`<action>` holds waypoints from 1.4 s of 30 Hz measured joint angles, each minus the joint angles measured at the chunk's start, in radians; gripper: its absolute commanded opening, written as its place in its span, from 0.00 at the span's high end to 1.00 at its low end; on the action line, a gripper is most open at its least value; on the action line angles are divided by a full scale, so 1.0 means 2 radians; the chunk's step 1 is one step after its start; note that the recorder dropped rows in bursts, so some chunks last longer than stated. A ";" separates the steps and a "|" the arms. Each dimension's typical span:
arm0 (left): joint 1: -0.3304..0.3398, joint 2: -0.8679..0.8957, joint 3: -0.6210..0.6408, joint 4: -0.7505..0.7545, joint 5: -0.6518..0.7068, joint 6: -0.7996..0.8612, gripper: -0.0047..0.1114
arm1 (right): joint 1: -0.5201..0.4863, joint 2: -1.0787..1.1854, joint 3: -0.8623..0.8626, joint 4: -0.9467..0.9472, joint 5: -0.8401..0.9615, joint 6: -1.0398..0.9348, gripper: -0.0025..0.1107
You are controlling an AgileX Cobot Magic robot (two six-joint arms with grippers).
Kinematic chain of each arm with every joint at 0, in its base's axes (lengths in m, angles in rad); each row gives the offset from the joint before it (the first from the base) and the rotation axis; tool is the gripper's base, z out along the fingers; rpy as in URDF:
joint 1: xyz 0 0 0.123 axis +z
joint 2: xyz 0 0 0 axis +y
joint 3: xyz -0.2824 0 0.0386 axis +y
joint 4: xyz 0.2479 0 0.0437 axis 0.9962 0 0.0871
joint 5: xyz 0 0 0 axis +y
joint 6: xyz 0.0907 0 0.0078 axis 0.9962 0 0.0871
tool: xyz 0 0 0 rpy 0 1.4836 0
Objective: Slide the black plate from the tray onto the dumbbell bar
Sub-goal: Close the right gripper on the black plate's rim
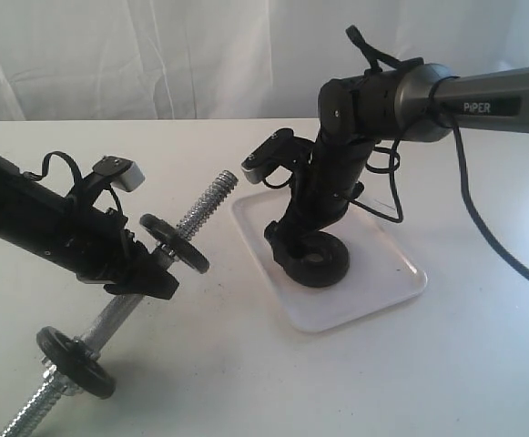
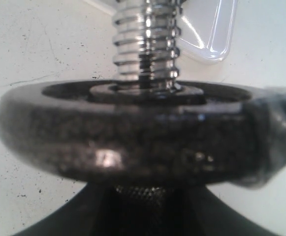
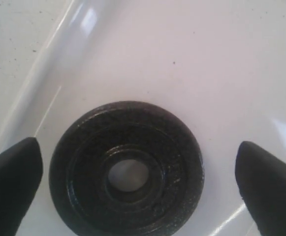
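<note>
Black plate [image 1: 323,262] in tray [image 1: 382,291], partly hidden behind right claw [image 3: 138,179]

Plain white table [image 1: 246,382], matte, with tiny dark specks and a few hairline scratches up close. White curtain [image 1: 155,55] hanging right behind the far edge, soft vertical folds, a bit glowy. Brighter over on the right side, kinda washed out there. Soft even light, only faint shadows on the top.
</note>
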State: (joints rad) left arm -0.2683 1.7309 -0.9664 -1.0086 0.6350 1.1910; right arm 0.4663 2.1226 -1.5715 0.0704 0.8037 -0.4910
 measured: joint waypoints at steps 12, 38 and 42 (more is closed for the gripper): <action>0.000 0.000 0.000 0.003 -0.001 -0.003 0.96 | 0.000 0.025 0.000 0.001 0.012 0.000 0.05; 0.000 0.000 0.000 0.004 -0.003 -0.004 0.96 | 0.000 0.025 -0.001 -0.004 0.059 0.010 0.05; 0.000 0.000 0.000 0.004 -0.003 -0.004 0.96 | 0.000 0.025 -0.001 -0.005 0.052 0.025 0.05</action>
State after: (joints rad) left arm -0.2683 1.7309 -0.9664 -1.0011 0.6285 1.1834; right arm 0.4663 2.1731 -1.5733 0.0603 0.9082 -0.4416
